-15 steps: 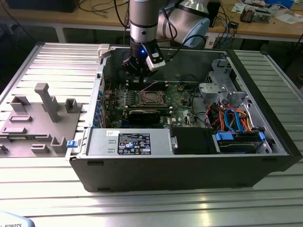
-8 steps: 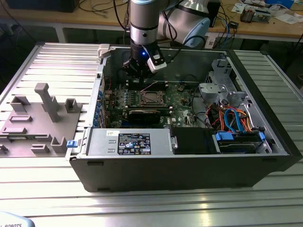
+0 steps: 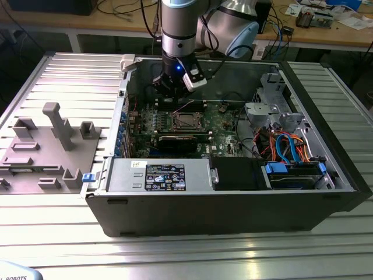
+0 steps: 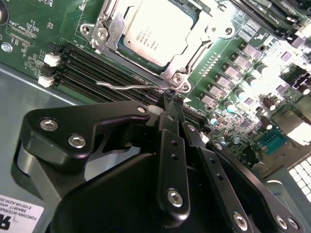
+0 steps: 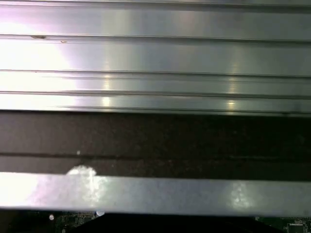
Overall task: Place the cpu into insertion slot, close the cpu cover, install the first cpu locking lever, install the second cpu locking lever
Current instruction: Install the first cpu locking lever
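Observation:
The cpu [image 4: 156, 30] lies flat in its socket on the green motherboard, pale metal face up. The cpu cover [image 4: 206, 30], a silvery frame, lies down around it. A thin wire locking lever [image 4: 127, 86] sticks out sideways from the socket's corner over the memory slots. My gripper [image 4: 170, 104] has its black fingers pressed together, with the tips right beside this lever's inner end. I cannot tell whether they touch it. In the exterior view the gripper [image 3: 175, 93] hangs inside the open case, just behind the socket [image 3: 185, 121].
The open computer case [image 3: 233, 198] rests on a slatted aluminium table [image 5: 155, 53]. A drive cage and cables [image 3: 285, 146] fill the exterior view's right side; a power supply [image 3: 163, 175] sits in front. A grey fixture [image 3: 46, 146] stands at the exterior view's left.

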Available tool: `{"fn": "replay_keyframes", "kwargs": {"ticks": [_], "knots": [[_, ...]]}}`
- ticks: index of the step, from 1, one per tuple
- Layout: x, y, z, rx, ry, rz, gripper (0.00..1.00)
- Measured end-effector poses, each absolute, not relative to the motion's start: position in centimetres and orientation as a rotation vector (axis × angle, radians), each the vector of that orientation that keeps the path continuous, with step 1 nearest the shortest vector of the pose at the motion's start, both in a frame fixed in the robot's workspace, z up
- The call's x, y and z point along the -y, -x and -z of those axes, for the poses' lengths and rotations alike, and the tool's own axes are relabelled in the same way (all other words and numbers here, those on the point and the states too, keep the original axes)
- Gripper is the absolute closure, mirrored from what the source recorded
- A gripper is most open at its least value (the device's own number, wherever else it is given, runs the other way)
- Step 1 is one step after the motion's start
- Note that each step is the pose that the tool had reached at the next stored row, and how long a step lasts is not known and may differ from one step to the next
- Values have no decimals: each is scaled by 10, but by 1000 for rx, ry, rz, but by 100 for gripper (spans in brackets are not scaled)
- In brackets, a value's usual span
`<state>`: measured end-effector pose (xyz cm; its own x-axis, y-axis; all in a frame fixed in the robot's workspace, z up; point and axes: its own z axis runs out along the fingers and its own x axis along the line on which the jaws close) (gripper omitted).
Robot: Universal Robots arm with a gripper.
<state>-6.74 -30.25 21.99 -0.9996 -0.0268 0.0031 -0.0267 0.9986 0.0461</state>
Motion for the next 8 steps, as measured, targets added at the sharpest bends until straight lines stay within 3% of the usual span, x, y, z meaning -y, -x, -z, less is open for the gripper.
{"fn": "replay_keyframes", "kwargs": {"ticks": [8], "knots": [[304,65,-216,3136,-54,72,89]]}}
